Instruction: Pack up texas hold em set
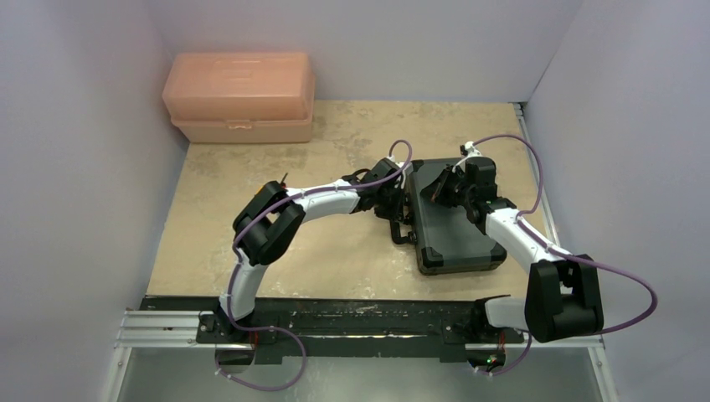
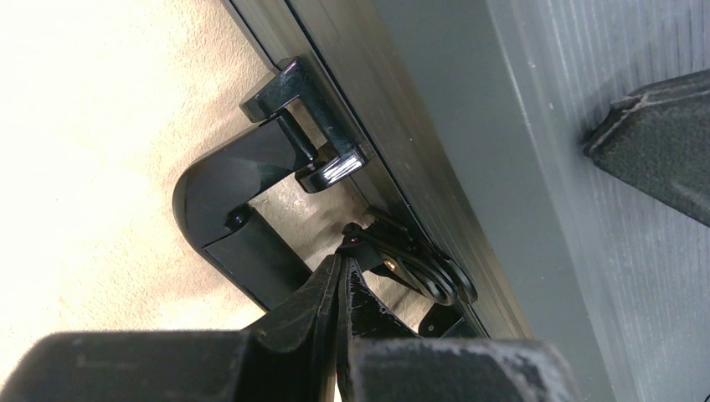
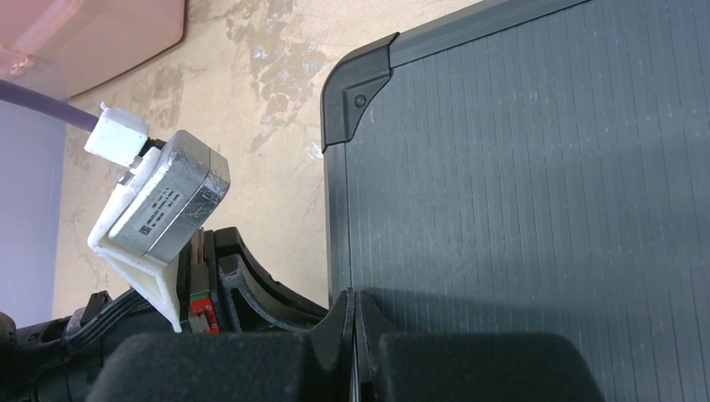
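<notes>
Case: the black case (image 1: 452, 226) lies flat on the table (image 1: 251, 193), out toward 3 o'clock from the middle, with its lid down.
Contents: no chips, cards or dice show anywhere outside it. I'd judge they are inside, though nothing here lets me see in.
Left claw: the left claw (image 2: 342, 268) is pinched to a slit with nothing between the fingers. Its tips sit right at a latch (image 2: 410, 268) on the case's 9 o'clock edge, just beside the handle (image 2: 243, 209).
Right claw: the right claw (image 3: 353, 306) is also pressed together and empty. It is over the lid toward the 12 o'clock end, near that same edge, and seems to bear on the lid.
Latch state: I cannot tell whether it is snapped home.
Done: filling and closing the lid, by the look of it.
Left: fastening the latches, I'd guess, with the right arm steadying the lid.
Toolbox: the peach toolbox (image 1: 240, 96) is closed at the 11 o'clock corner, well apart.
</notes>
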Motion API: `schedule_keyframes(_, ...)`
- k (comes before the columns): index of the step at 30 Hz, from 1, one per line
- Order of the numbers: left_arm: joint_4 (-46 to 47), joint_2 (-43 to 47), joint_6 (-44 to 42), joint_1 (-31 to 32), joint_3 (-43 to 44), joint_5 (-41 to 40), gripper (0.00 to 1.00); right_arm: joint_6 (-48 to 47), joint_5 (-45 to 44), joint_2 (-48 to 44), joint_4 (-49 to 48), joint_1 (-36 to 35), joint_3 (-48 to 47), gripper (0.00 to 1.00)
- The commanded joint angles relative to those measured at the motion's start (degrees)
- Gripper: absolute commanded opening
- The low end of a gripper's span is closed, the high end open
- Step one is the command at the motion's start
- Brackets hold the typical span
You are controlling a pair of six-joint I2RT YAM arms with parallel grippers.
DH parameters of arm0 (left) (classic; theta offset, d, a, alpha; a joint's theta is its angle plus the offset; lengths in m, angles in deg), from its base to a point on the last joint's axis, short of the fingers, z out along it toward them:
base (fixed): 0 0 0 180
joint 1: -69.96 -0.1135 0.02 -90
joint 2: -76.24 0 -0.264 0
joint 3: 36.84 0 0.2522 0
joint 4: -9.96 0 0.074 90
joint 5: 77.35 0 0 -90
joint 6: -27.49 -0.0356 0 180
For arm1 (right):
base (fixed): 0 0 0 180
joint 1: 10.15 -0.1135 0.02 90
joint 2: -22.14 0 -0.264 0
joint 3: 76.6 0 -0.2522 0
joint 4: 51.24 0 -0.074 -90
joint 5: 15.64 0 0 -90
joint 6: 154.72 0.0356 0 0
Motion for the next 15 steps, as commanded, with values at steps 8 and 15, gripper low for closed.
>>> schedule_keyframes(8,1.63,-3.08,2.02,1.39,3.08,0.46,0.00,-2.33,-4.86,3.86,12.65,0.03,3.94,0.00)
schedule_keyframes(15,2.26,-4.29,3.28,1.63,3.80,1.32,0.00,-2.33,-4.77,4.12,12.32,0.07,4.04,0.00)
